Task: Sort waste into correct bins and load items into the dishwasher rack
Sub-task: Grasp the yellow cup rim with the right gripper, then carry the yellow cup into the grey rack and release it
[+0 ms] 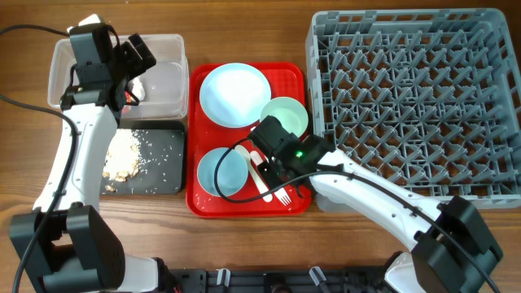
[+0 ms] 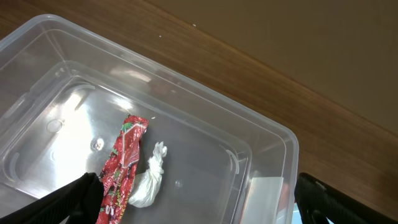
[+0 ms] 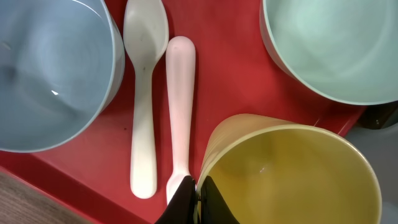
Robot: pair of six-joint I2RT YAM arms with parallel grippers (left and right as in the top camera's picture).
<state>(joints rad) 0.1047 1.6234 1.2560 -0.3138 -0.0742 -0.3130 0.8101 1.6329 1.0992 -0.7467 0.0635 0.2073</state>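
Note:
My left gripper (image 2: 199,205) is open over the clear tub (image 2: 261,134), where the red wrapper (image 2: 124,162) and white scrap (image 2: 149,183) lie on the floor. My right gripper (image 3: 198,190) is shut on the rim of the yellow cup (image 3: 292,174) above the red tray (image 3: 230,74). The white spoon (image 3: 144,93) and fork handle (image 3: 180,106) lie between the blue bowl (image 3: 50,68) and mint bowl (image 3: 336,43). The pale blue plate (image 1: 234,94) sits at the tray's back. Beige leftovers (image 1: 122,159) lie in the black tray (image 1: 163,163). The grey rack (image 1: 415,98) stands at the right.
The red serving tray (image 1: 289,203) sits between the two bins on the left and the rack on the right. My right arm (image 1: 366,195) reaches across in front of the rack. Bare wooden table shows along the front edge.

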